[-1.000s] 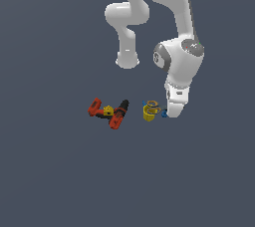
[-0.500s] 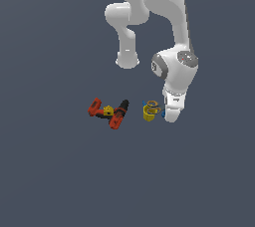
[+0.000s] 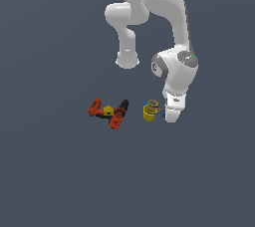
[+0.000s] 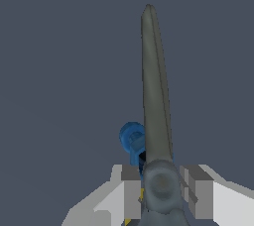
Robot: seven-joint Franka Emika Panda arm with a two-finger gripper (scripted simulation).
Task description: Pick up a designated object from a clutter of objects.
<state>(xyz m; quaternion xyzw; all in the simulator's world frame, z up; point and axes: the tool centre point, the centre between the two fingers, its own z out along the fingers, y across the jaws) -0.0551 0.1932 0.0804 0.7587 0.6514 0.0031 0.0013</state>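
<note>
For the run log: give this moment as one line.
phase: grasp made | gripper: closed on scissors | blue piece: beside blades

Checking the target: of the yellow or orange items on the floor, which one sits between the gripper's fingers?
The scissors: their grey blades run out from between the gripper fingers. The yellow cup stands beside it, and the yellow block lies by the drill.

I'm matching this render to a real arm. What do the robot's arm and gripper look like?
The arm is smooth glossy white, with rounded tubular links and grey joint caps. The gripper is white and blocky; the wrist view shows boxy grey fingers. No cables show.
</note>
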